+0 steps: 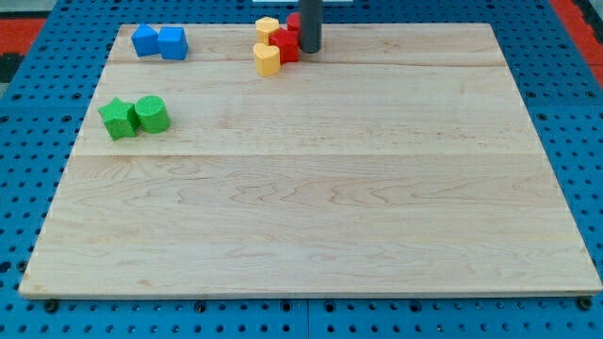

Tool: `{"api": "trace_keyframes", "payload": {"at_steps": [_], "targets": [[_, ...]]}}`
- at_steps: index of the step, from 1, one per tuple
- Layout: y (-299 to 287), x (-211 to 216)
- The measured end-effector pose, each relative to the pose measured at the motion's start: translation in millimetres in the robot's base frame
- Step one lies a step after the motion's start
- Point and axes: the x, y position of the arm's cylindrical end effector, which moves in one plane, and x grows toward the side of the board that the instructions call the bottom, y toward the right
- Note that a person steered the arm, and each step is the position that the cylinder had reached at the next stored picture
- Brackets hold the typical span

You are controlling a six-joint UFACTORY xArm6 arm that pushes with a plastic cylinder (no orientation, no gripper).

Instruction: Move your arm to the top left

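Tip (310, 49) of my rod is resting at the view's top, right of centre — touching the red blocks (285, 44) clustered with two yellow blocks (268, 58). No jaws are showing; the arm is ending in a bare rod. Two blue blocks (159, 41) are sitting at the top left of the wooden board (320, 207) — two green blocks (134, 116) are lying below them.

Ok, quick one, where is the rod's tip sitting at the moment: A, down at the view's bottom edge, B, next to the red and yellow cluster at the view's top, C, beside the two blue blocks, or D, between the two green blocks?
B: my tip stands at the view's top, right beside the red block and the yellow blocks.
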Motion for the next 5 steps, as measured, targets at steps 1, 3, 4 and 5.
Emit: {"api": "trace_keyframes", "payload": {"at_steps": [1, 3, 4, 5], "targets": [[38.1, 51.6], [-195.8, 87.3], [-281.3, 56.9], [-331.3, 46.8]]}}
